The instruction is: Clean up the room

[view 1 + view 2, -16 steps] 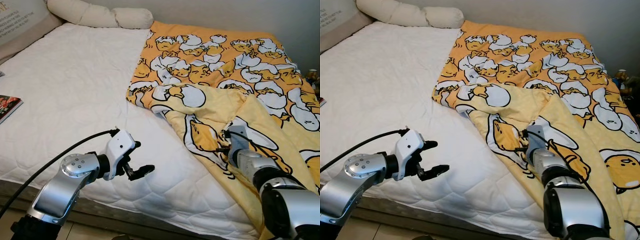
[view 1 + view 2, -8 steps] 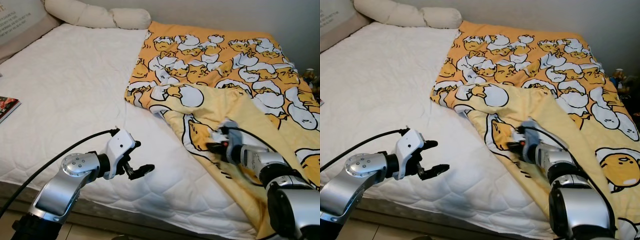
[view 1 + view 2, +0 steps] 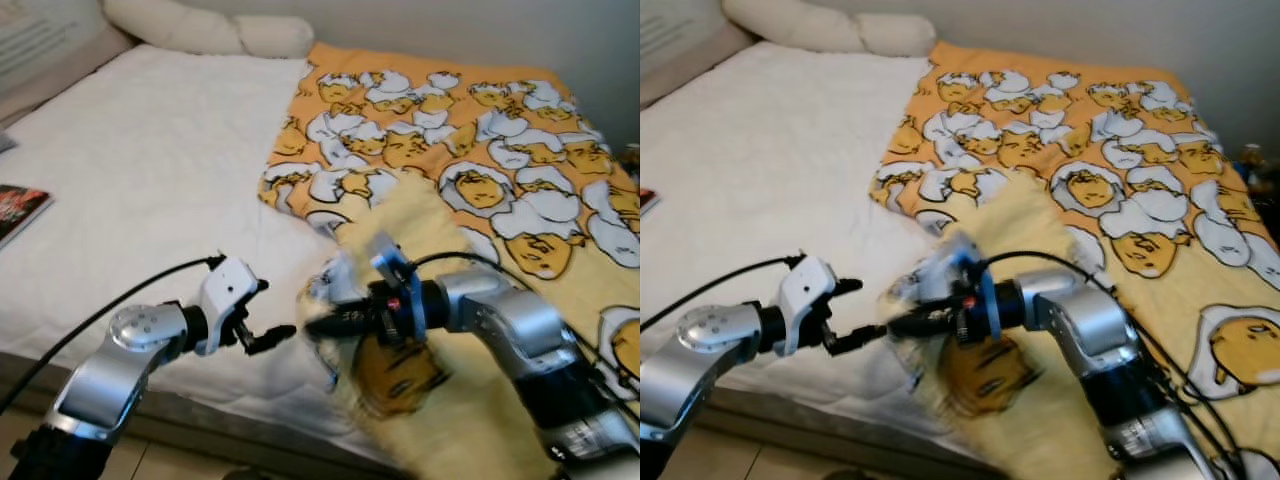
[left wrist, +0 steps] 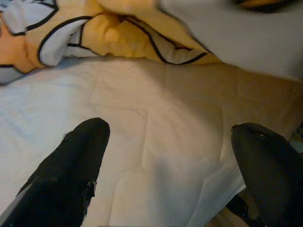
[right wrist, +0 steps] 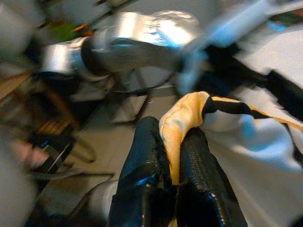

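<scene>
Your right pincer (image 5: 173, 156) is clamped on a fold of the yellow egg-print blanket (image 3: 480, 150), holding that edge above the bed's (image 3: 150, 170) near edge; the view there is blurred. The rest of the blanket covers the bed's right half. Your left pincer (image 3: 268, 338) hovers just beside it, fingers (image 4: 71, 170) spread wide over white mattress. A book (image 3: 18, 205) lies far left, pillows (image 3: 200, 28) at the head.

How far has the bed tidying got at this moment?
Done: little; the yellow egg-print blanket lies rumpled over the right half of the mattress. In hand: the right gripper is shut on the blanket's corner, held out toward the open left gripper hovering above the sheet. Left: spreading or folding the blanket, and dealing with the book at the bed's left edge.
</scene>
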Controlling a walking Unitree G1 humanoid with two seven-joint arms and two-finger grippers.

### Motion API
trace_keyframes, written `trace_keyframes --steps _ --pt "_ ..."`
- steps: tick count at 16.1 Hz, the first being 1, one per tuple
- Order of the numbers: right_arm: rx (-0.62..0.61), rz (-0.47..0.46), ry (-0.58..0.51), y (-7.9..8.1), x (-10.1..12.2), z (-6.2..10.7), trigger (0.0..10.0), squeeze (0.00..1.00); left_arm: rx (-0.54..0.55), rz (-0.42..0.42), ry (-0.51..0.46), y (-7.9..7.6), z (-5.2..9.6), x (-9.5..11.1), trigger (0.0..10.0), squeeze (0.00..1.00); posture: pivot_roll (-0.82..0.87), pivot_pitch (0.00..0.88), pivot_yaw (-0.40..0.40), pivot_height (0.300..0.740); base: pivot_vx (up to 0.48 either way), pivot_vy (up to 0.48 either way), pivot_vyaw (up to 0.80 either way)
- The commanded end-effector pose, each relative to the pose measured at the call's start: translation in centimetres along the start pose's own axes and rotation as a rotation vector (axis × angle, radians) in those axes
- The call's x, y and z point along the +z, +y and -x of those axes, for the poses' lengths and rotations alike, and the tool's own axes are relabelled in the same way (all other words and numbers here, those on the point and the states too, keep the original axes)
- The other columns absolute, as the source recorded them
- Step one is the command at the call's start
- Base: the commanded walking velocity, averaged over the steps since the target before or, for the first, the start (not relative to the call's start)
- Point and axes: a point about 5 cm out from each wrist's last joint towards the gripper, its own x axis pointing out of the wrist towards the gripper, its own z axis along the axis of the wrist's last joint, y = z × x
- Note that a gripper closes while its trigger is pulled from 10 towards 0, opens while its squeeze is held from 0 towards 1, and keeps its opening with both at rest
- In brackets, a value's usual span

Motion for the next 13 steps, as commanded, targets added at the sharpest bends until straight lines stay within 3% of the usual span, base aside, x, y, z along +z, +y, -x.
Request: trace_keyframes --steps 1,2,3,4,5,6,9,13 --pt "0.012 -0.014 0.006 0.5 -0.3 0.6 1.9 0.00 0.007 -0.002 0.003 0.2 0.2 -0.1 10.0 0.47 0.02 0.000 -0.021 0.740 0.000 0.000 0.00" --pt "-0.023 -0.021 0.028 0.4 -0.9 0.9 5.6 0.00 0.005 -0.002 0.002 0.2 0.2 0.0 10.0 0.47 0.02 0.000 -0.020 0.740 0.000 0.000 0.00" --pt "-0.093 -0.033 0.053 0.1 -1.6 1.2 10.0 0.00 0.001 -0.003 -0.001 0.1 0.0 0.0 10.0 0.47 0.02 0.000 -0.017 0.740 0.000 0.000 0.00" --pt "-0.117 -0.041 0.059 0.1 -1.9 1.4 10.0 0.00 0.000 -0.004 -0.003 0.1 -0.1 0.0 10.0 0.47 0.02 0.000 -0.017 0.740 0.000 0.000 0.00" --pt "-0.145 -0.057 0.068 0.1 -2.1 1.5 10.0 0.47 -0.002 -0.005 -0.005 0.1 -0.2 0.1 10.0 0.47 0.01 0.000 -0.009 0.740 0.000 0.000 0.00" --pt "-0.158 -0.078 0.079 0.2 -2.4 1.7 10.0 1.00 -0.003 -0.006 -0.007 0.2 -0.3 0.2 10.0 0.47 0.01 0.000 -0.006 0.740 0.000 0.000 0.00" --pt "-0.187 -0.075 0.082 0.2 -2.2 2.2 10.0 1.00 0.000 -0.015 -0.005 0.7 -0.4 0.2 10.0 0.47 0.00 0.000 0.004 0.740 0.000 0.000 0.00" --pt "-0.314 0.002 -0.062 -0.2 -0.9 3.7 10.0 1.00 0.020 -0.012 -0.007 1.2 -0.4 0.1 10.0 0.47 -0.01 0.000 0.008 0.740 0.000 0.000 0.00"
